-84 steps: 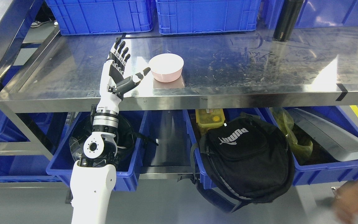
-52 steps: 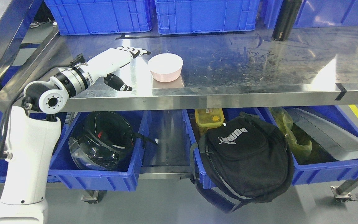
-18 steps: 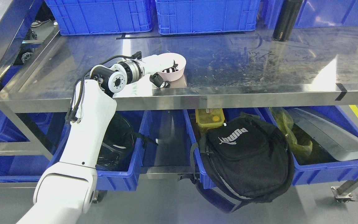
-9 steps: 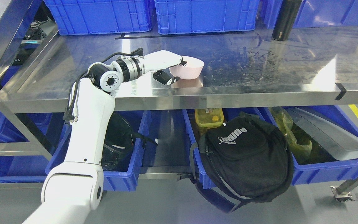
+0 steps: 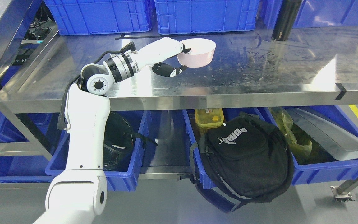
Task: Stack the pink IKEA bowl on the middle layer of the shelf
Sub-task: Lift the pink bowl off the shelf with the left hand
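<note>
The pink bowl (image 5: 198, 55) is held a little above the steel shelf (image 5: 259, 62), upright, near the shelf's middle. My left hand (image 5: 179, 59) grips its left rim: fingers hook over the rim into the bowl, the thumb (image 5: 169, 71) curls below its side. The white left arm reaches up from the lower left across the shelf's front edge. No other bowl shows on this shelf.
Blue crates (image 5: 204, 15) line the back of the shelf, and a black bottle (image 5: 283, 20) stands at the back right. Below, blue bins hold a helmet (image 5: 117, 140), a yellow box (image 5: 210, 117) and a black backpack (image 5: 244, 155).
My left hand closed on the bowl's left rim, then lifted it off the shelf and carried it to the right and farther back. A person's hand at the lower right has gone.
</note>
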